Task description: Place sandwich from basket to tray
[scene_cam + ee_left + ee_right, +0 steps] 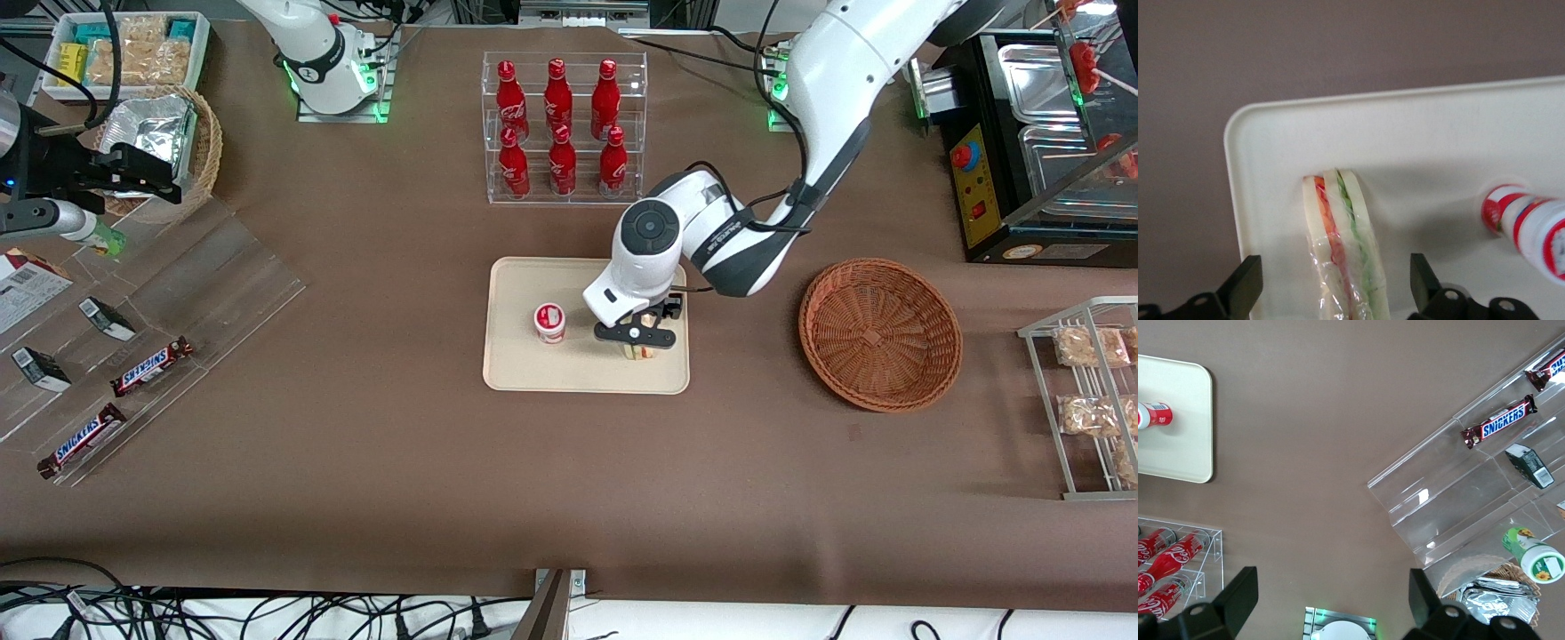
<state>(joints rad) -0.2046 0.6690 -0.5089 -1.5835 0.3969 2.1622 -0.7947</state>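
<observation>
One sandwich [1341,247] on the tray [533,373], gripper [637,339] spread around it.

From the front, the working arm's gripper hangs low over the tray on the working arm's side, about midway front to back, the sandwich just showing beneath it and a small red-and-white cup [550,322] beside it on the tray; the reddish-brown basket [880,333] sits apart toward the working arm's end, and a clear rack of red bottles [558,124] stands farther from the camera than the tray. At the working wrist, the wrapped sandwich stands on edge on the tray surface, red and green filling visible, with both fingers [1245,287] set apart on either side and not touching it. At the parked wrist, a tray corner, the cup and Snickers bars [1498,423] on a clear stand show.
</observation>
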